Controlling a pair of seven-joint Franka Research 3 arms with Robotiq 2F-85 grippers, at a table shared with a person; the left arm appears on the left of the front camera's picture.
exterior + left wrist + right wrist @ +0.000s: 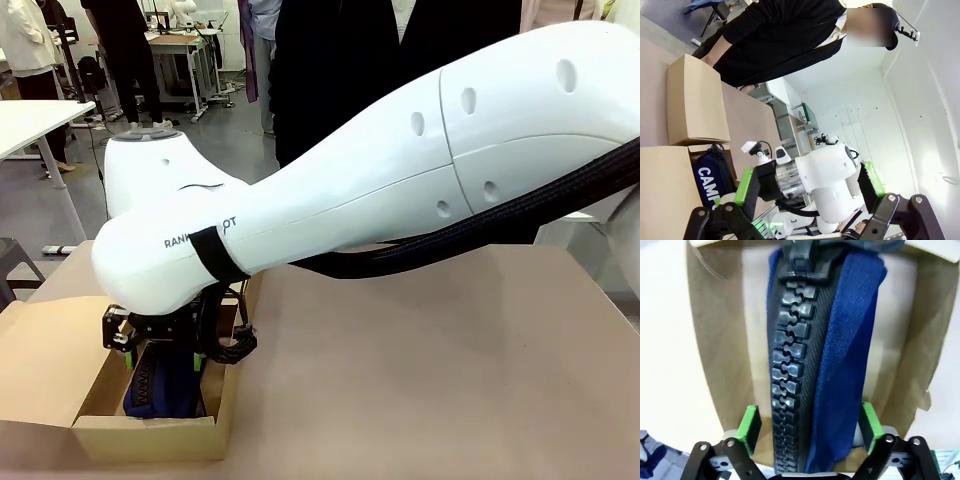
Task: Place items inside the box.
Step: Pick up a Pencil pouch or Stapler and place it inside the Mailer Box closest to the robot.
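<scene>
Right gripper (809, 425): you see pads spread wide astride the navy pencil case (840, 340) in the box (715, 340); not clamped | left gripper (807, 184): agape, empty

Upper left of your front view, grey floor (30, 205), white table (35, 118), workbench (185, 42) behind, white wall (925, 110) right in your left wrist view

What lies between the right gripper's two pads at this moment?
The navy pencil case, zip toward the camera, lies between the pads of the open right gripper, inside the box. The right wrist view shows it.
</scene>
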